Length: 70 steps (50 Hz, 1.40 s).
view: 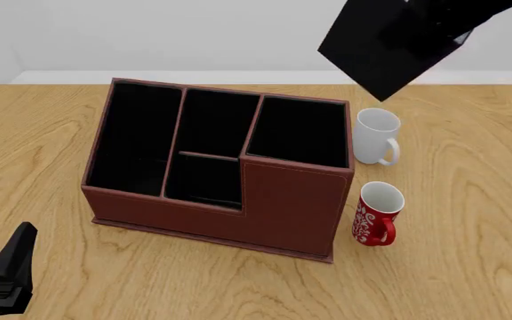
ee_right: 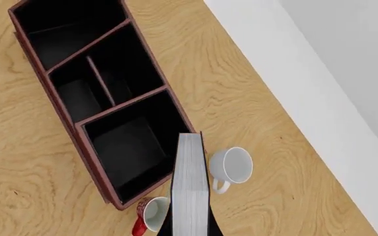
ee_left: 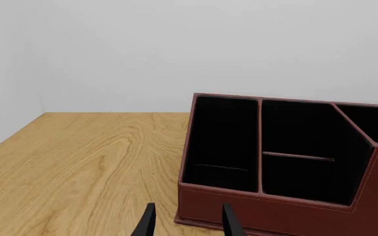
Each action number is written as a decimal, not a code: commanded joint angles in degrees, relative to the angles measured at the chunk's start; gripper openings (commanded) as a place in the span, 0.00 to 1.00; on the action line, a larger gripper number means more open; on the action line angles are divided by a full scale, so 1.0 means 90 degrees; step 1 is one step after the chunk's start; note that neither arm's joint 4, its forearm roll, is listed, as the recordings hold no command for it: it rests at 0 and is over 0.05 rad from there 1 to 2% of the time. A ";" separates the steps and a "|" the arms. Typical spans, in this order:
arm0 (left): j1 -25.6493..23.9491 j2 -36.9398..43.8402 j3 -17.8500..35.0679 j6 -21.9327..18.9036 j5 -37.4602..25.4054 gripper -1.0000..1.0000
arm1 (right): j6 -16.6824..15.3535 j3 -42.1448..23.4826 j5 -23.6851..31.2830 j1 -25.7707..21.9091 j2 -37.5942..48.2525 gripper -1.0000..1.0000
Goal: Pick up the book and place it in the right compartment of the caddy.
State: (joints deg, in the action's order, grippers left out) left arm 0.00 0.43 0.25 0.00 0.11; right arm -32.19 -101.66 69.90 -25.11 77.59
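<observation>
The black book (view: 383,45) hangs high in the air at the back right, tilted, with my right gripper (ee_right: 189,230) shut on it. In the right wrist view its white page edges (ee_right: 190,187) point down over the gap between the caddy's end wall and the white mug. The reddish-brown caddy (view: 287,207) stands mid-table, and its wide right compartment (view: 301,130) holds nothing. My left gripper (view: 7,273) is low at the front left, open, short of the caddy's front wall (ee_left: 274,209), with nothing between its fingers (ee_left: 232,223).
A white mug (view: 378,137) stands just right of the caddy's right end. A red mug (view: 379,213) stands nearer me beside the caddy's front right corner. The caddy's left (view: 136,137) and divided middle sections (view: 207,150) hold nothing.
</observation>
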 commanded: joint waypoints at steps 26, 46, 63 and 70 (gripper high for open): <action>0.0000 0.0000 0.0000 0.0000 0.0000 1.00 | 0.0333 -0.1128 0.0000 -0.0373 0.1394 0.00; 0.0000 0.0000 0.0000 0.0000 0.0000 1.00 | 0.0657 -0.1272 -0.0008 -0.0510 0.1749 0.00; 0.0000 0.0000 0.0000 0.0000 0.0000 1.00 | 0.0887 -0.0773 -0.0327 -0.0546 0.1735 0.00; 0.0000 0.0000 0.0000 0.0000 0.0000 1.00 | 0.0876 -0.0180 -0.0653 -0.0513 0.1617 0.00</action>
State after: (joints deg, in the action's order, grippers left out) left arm 0.00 0.43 0.25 0.00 0.11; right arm -26.13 -107.51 67.04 -29.78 93.14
